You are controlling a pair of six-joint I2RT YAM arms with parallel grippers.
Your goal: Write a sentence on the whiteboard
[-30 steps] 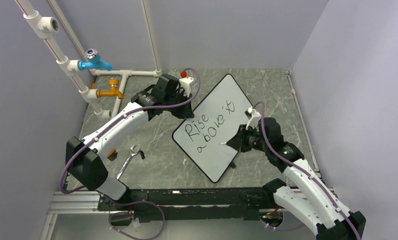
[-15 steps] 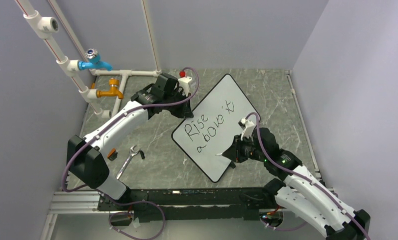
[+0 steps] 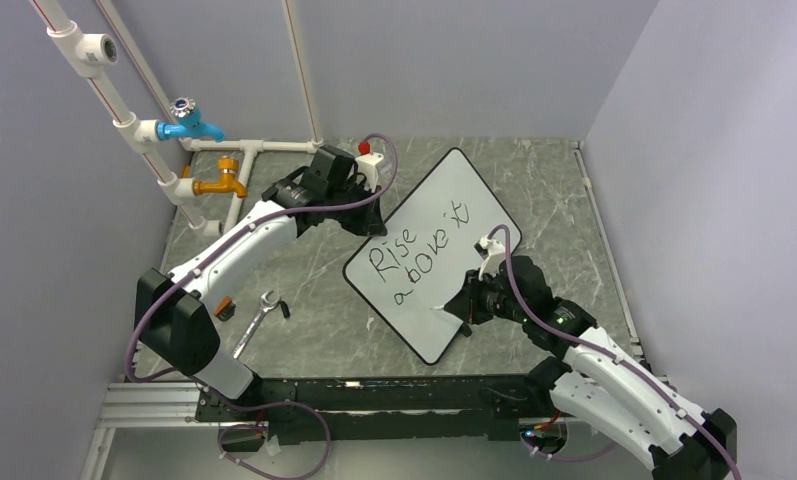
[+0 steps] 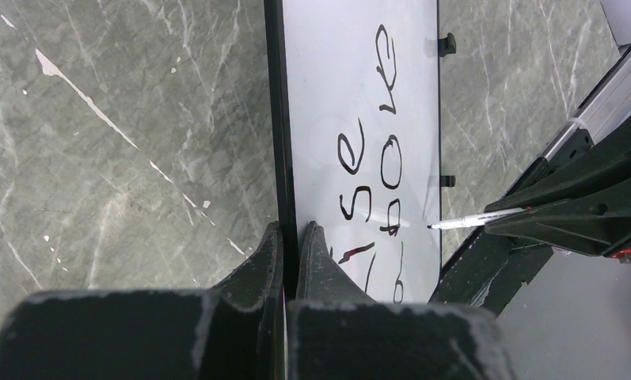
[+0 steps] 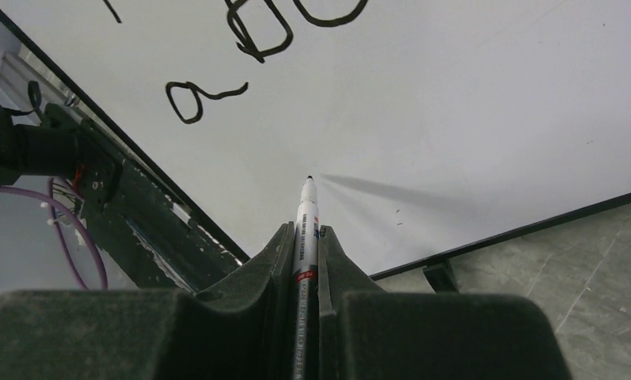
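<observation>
Where the arms' bases sit at the near edge of the grey marbled table (image 3: 314, 290), the right arm reaches forward and left toward the near corner of the whiteboard (image 3: 474, 190). The right gripper (image 5: 304, 233) has its jaws drawn in narrow around a slim white marker (image 5: 305, 210), which sticks out past the fingertips. The marker's dark tip meets its own faint shadow on a bare stretch of the board close to the near rim, so it seems to be touching or just off the surface. One small black foot (image 5: 439, 277) pokes out from under that rim onto the table. The whiteboard is held tilted near the middle of the table, turned so its corners point near and far. The sentence (image 3: 414, 250), in thin black slanted handwriting, reads "Rise above it" across the board's left and middle part, just beyond the marker tip. Off to the left, apart from the board, a silver wrench (image 3: 259, 318) lies on the table beside the left arm's lower link. Farther back, the left arm stretches across to the board's left edge. There the left gripper (image 4: 292, 231) is pinched tight on the thin black rim, one finger on the table side and one over the white face beside the letters. Against the far left wall, white pipes (image 3: 124, 110) carry a yellow tap (image 3: 219, 183) and, above it, a blue tap (image 3: 189, 125).
</observation>
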